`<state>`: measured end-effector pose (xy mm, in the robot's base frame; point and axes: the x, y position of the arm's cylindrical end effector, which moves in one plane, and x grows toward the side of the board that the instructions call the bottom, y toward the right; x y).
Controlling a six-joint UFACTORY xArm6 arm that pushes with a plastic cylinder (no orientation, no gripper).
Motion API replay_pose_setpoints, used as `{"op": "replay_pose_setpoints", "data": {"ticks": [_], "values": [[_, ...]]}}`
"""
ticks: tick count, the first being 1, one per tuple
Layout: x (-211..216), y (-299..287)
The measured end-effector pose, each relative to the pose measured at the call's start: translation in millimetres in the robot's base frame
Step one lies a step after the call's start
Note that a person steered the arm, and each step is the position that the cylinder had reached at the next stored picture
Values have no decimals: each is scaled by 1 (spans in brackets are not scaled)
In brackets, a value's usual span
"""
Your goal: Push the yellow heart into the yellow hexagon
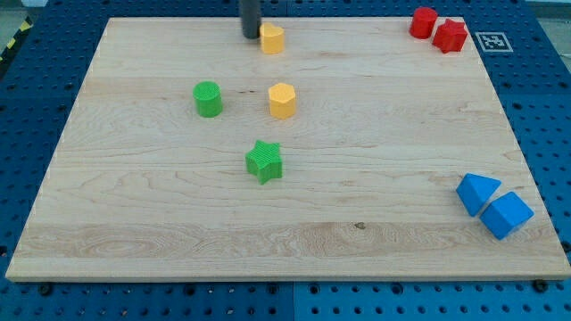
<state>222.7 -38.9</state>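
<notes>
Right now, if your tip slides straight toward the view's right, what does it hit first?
My tip sits just left of the yellow heart, nearly touching, so it would meet that first. The yellow hexagon lies below that line, toward the view's bottom, so a rightward push likely misses it.

We have one view only, looking down at a slant from beyond the near edge of the wooden board (294, 241), far enough back that all four edges show against the blue pegboard (544, 134).

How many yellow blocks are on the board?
2. The yellow heart sits near the view's top, just right of my tip. The yellow hexagon sits below it, near the middle. None seems hidden.
</notes>
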Motion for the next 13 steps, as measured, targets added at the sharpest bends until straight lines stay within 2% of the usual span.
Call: {"op": "replay_pose_setpoints", "data": {"ticks": [1,6,9,11,13], "values": [[-1,22],[6,48],[47,43],[53,19],[83,33]]}}
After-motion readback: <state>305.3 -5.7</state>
